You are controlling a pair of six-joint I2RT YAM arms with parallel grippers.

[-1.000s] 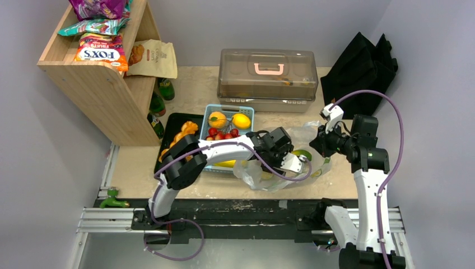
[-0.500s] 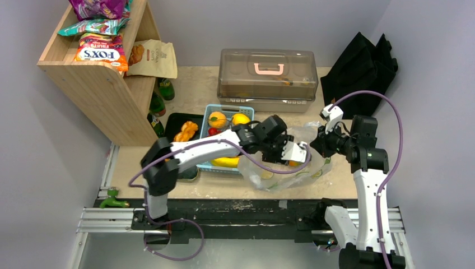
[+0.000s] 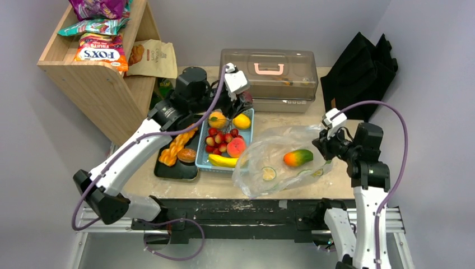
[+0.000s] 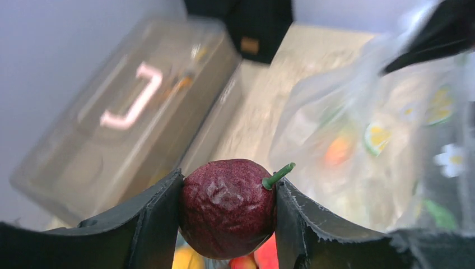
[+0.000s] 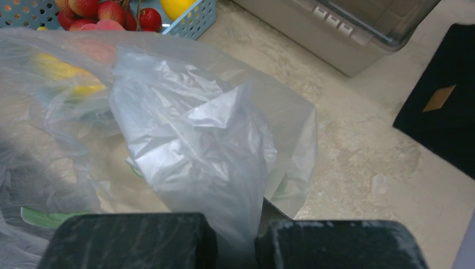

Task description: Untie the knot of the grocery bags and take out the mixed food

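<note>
Left pincer [image 4: 227, 216] is gripping a dark red fruit [image 4: 221, 190] over the blue basket [image 3: 250, 134] — right pincer [image 5: 235, 242] is pinching the clear grocery bag [image 5: 185, 140], mango [image 3: 297, 157] inside.

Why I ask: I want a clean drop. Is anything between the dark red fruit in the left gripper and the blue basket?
Nothing visible. The left gripper holds the dark red fruit above the far end of the blue basket; only the lemon, small red fruits and peach in it show below. The clear toolbox stands behind, not between.

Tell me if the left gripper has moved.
Yes. The left gripper, gripping a fruit, swung from the bag up-left to the basket's far end, beside the box.
</note>
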